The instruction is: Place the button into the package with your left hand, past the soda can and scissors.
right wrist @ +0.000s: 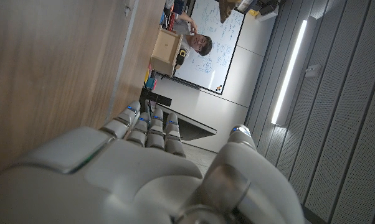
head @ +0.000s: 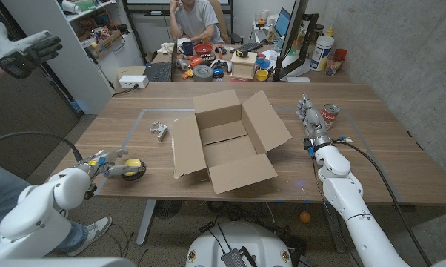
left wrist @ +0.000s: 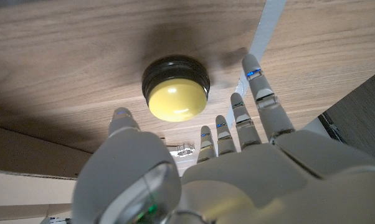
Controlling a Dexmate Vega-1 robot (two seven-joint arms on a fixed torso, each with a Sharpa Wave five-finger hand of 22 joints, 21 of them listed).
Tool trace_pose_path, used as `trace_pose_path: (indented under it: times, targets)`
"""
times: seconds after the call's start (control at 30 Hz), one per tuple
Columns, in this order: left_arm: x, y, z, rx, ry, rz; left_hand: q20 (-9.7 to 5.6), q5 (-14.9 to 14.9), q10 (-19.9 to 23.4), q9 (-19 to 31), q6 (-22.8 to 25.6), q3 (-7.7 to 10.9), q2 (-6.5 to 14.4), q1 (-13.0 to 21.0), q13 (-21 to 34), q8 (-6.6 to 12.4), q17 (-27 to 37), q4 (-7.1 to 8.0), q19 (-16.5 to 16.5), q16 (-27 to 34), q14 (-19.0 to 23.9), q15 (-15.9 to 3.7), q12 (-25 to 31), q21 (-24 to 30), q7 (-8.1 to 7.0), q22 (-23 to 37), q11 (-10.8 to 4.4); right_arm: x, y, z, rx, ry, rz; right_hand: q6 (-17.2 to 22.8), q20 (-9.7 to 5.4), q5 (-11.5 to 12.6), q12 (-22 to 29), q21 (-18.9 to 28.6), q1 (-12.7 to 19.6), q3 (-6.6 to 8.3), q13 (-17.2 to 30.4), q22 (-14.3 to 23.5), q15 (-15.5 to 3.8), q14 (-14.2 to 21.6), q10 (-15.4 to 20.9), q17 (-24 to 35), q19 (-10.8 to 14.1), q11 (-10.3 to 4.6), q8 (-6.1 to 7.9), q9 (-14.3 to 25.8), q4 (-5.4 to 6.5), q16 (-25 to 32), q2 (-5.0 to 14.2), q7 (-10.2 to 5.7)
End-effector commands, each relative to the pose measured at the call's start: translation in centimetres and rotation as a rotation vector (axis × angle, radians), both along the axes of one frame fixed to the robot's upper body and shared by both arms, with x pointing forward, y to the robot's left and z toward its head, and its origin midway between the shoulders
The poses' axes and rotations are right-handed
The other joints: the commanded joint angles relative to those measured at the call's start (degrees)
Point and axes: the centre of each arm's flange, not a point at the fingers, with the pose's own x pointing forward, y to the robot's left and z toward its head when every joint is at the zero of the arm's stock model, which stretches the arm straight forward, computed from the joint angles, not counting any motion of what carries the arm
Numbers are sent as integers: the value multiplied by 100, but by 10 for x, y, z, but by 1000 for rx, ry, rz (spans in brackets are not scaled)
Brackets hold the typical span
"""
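**Handling note: yellow-domed button, pre-grasp**

The round push button with a yellow dome cap on a black ringed base [left wrist: 176, 89] stands on the wooden desk [head: 356, 111], well to the left of the open brown cardboard box [head: 227, 141] and near the desk's front edge. The left hand [head: 104, 167] sits just beside the button, on the side away from the box. In the left wrist view its fingers [left wrist: 262, 99] are spread and reach toward the button with the thumb apart from them; nothing is held, and no contact with the button is visible.

Expected handling: the button looks like a rigid plastic unit, light and not fragile. The glossy dome is likely slippery and offers no edge, so it is a poor grip surface. The black base has a stepped, ringed wall; take hold there, thumb on one side and fingers opposite, low against the desk. A squeeze on the dome alone may let the part pop out.

A small silvery metal object [head: 159, 130], possibly the scissors, lies on the desk left of the box. The red soda can [head: 330, 116] stands right of the box, just beside the right hand [head: 309, 117], whose fingers are extended and hold nothing.
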Motion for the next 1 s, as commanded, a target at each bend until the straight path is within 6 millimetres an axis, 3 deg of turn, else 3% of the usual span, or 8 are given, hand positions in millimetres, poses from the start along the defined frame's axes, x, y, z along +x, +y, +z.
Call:
trace_pose_path:
  times: [0.03, 0.27, 0.47, 0.53, 0.63, 0.7, 0.83, 1.0]
  targets:
    - [10, -5, -5, -17, 23, -11, 16, 49, 103, 20, 94, 0, 67, 43, 29, 72, 9, -38, 59, 26, 75, -1, 66, -43, 2, 14, -32, 7, -3, -6, 9, 10, 9, 6, 47, 46, -21, -20, 54, 5, 26, 34, 38, 40, 46, 34, 25, -7, -14, 25, -18, 18, 0, -24]
    - [22, -15, -2, 4, 43, -27, 19, 67, 249, 16, 311, 9, 98, 128, 33, 146, 9, -66, 62, 16, 89, -10, 116, -97, -63, 13, -194, 11, -8, -12, 23, 15, 15, 11, 50, 46, -29, -21, 50, -1, 26, 34, 50, 54, 47, 35, 33, -14, -18, 26, -19, 22, -2, -35]
    - [36, -33, 7, 38, 43, -51, 11, 109, 568, 2, 789, 70, 188, 413, 36, 299, 4, -175, 61, 52, 261, -116, 202, -209, -16, 19, -473, 13, -13, -12, 34, 8, 17, 21, 54, 46, -32, -20, 48, -4, 26, 34, 38, 68, 57, 35, 43, -17, -19, 26, -19, 25, -1, -45]
    - [39, -39, 8, 54, 33, -55, -8, 129, 912, -10, 1065, 209, 306, 845, 53, 391, -4, -362, 247, 107, 489, -222, 296, -204, -9, 26, -655, 13, -14, -10, 36, 1, 18, 29, 56, 46, -33, -21, 47, -5, 27, 34, 38, 68, 60, 35, 43, -17, -17, 27, -19, 24, -2, -49]
    - [40, -45, 9, 57, -2, -43, -42, 45, 1260, -17, 1539, 425, 423, 1592, 110, 554, -2, -671, 887, 184, 933, -456, 362, -75, -142, 23, -827, 13, -15, -6, 37, -10, 21, 30, 55, 46, -36, -21, 43, -8, 27, 34, 33, 73, 64, 36, 47, -11, -19, 27, -18, 25, -4, -52]
    - [39, -46, 9, 51, -26, -37, -177, -145, 1790, 14, 2245, 721, 635, 2394, 207, 842, 46, -810, 1739, 301, 1492, -664, 514, 130, -150, 2, -870, 13, -15, -2, 35, -17, 25, 30, 55, 46, -38, -21, 40, -11, 27, 34, 36, 77, 66, 36, 50, -11, -21, 27, -18, 25, -5, -60]
    - [37, -50, 9, 62, -54, -34, -364, -388, 2061, 44, 2784, 890, 787, 2772, 306, 1076, 120, -774, 2012, 345, 1764, -756, 590, 130, -147, -6, -975, 13, -16, 3, 27, -26, 29, 32, 63, 46, -40, -21, 37, -15, 27, 34, 41, 80, 70, 37, 56, -13, -23, 27, -17, 25, -7, -62]
    - [34, -52, 6, 46, -107, -17, -579, -694, 2376, 127, 3434, 1138, 994, 3241, 480, 1412, 305, -779, 2281, 466, 2170, -950, 732, 133, 107, -1, -1014, 15, -17, 5, 26, -27, 39, 34, 80, 47, -46, -20, 32, -20, 27, 34, 34, 78, 69, 37, 63, -20, -26, 27, -16, 23, -10, -69]
